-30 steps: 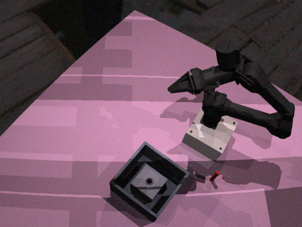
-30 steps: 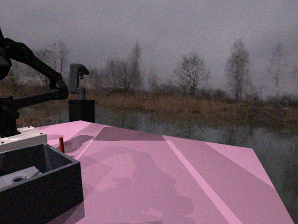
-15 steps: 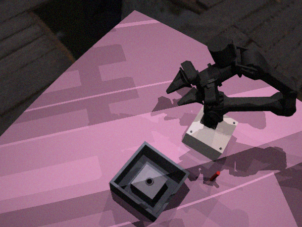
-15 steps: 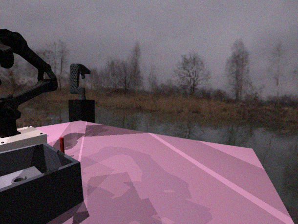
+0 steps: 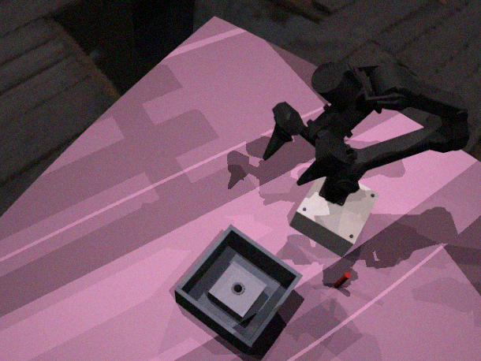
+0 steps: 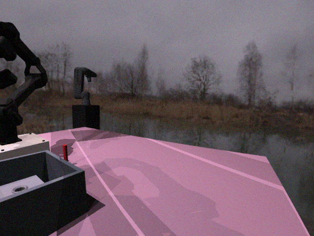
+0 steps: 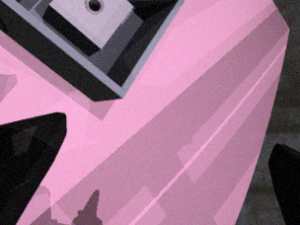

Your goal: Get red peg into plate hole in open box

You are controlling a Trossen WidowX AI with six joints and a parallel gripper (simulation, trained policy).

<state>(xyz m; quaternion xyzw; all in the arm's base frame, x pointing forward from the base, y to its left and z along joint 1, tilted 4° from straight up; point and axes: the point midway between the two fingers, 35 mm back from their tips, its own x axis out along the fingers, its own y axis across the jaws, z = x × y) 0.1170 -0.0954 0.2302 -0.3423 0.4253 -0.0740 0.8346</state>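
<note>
Claw's wide apart with nothing in it: black two-fingered gripper [image 5: 281, 171] [image 7: 171, 139], hanging over the pink tabletop [image 5: 118, 256] [image 6: 180, 193] [image 7: 148, 143], well apart from the peg. Lots of pink surface between the box and the table's far edges, but the gap from box to arm base is tighter.

Count: one red cylindrical peg [image 5: 342, 280] [image 6: 65, 152], standing upright outside the box; one open dark grey square box [image 5: 203, 258] [image 6: 51, 201] [image 7: 54, 64]; one pale square plate [image 5: 225, 284] [image 6: 34, 181] [image 7: 101, 30] inside, one round hole; one off-white base block [image 5: 364, 205] [image 6: 36, 141].

Exterior alone catches a grey, bent device [image 6: 78, 82] on a black pedestal [image 6: 77, 118]. Wrist view shows both fingertips, no peg.

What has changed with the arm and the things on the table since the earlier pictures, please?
The gripper has opened wide from nearly closed fingers, and the arm has shifted its pose. It took hold of nothing. The red peg and open box stayed put.
</note>
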